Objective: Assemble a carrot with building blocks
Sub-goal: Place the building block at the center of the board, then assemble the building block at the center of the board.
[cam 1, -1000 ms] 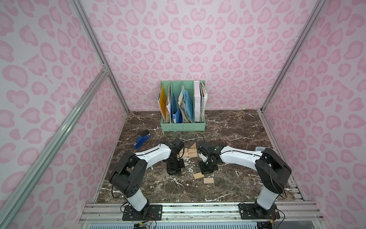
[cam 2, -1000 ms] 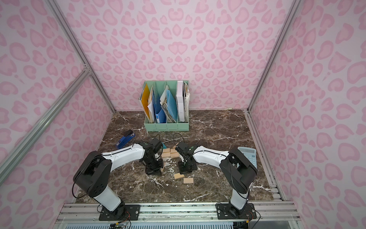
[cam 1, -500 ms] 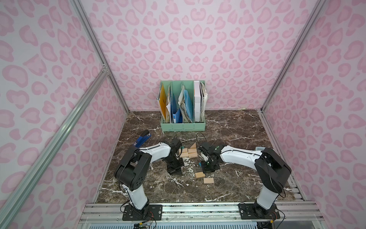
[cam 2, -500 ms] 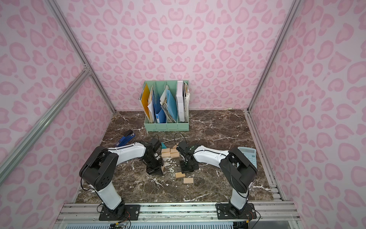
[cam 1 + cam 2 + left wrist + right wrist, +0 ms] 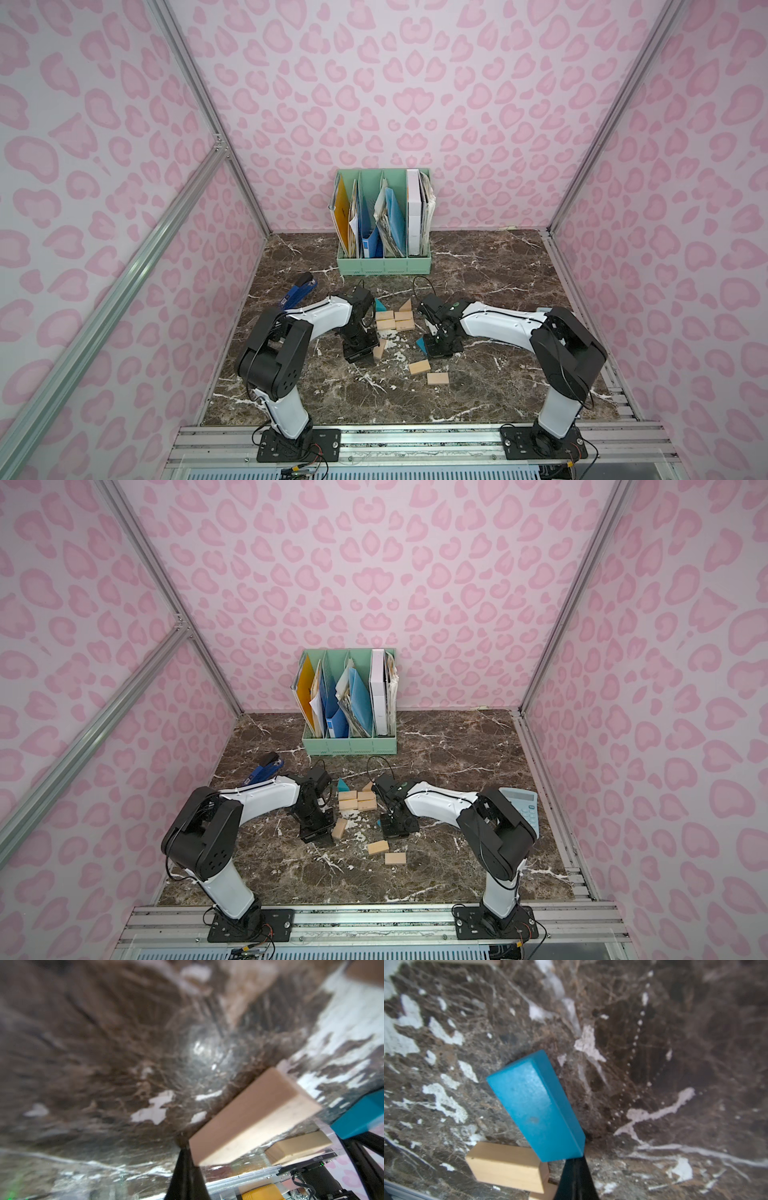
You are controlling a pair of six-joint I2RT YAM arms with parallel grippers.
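Carrot (image 5: 395, 321) about half built, going by the layout. Spotted four tan rectangles (image 5: 385, 326) packed two-by-two out on the table (image 5: 498, 299), with teal triangle (image 5: 380, 306) and tan triangle (image 5: 407, 306) right at the far edge as leaves. Found left tool (image 5: 185, 1167) pinched shut, gripping nothing, tip against a loose tan block (image 5: 249, 1122) — same deal with right tool (image 5: 576, 1176), shut and empty, tip against the teal rectangle (image 5: 535, 1105). Guessed the step: nudging both up under the cluster. Needed next: a slow, square push, no twisting. Counted seven tan rectangles (four placed, one at the left tool, two loose nearer the front), plus one teal rectangle, one tan triangle, one teal triangle.
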